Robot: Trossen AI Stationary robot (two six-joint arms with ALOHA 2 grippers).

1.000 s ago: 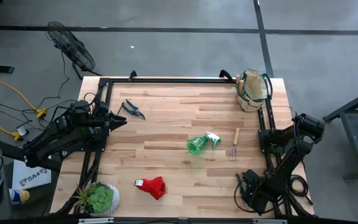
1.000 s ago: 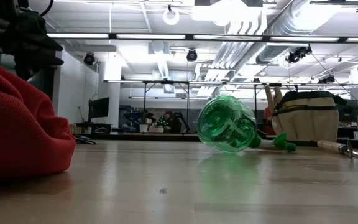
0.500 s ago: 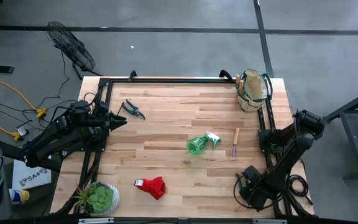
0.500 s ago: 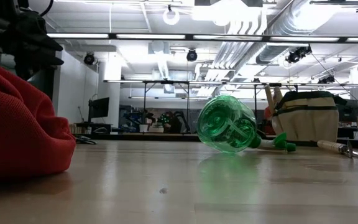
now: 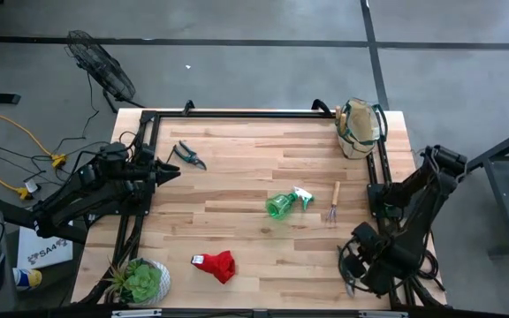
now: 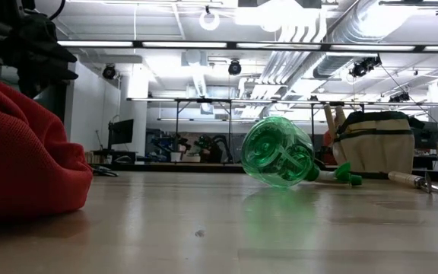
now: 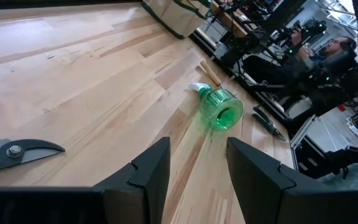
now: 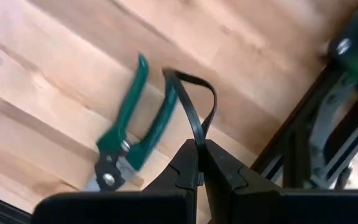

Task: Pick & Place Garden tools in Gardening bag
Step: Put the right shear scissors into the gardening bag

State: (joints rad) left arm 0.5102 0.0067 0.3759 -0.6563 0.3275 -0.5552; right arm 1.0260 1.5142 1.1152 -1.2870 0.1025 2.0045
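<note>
The pale wooden worktop (image 5: 254,168) carried everything, with the tan, green-trimmed gardening bag (image 5: 361,129) standing at its far right corner, presumably set there so either arm could drop tools in from above. The left pincer (image 5: 168,170) hung spread and empty near the left edge, just beside the dark pruning shears (image 5: 187,155), apparently waiting. The right pincer (image 8: 201,163), at the near right corner, was pressed together on a thin black loop (image 8: 197,106) attached to green-handled shears (image 8: 132,130), probably an easy catch for lifting. The green spray bottle (image 5: 286,202) lay on its side mid-worktop, beside the wooden-handled fork (image 5: 334,203); the red glove (image 5: 216,264) sat crumpled nearer.
</note>
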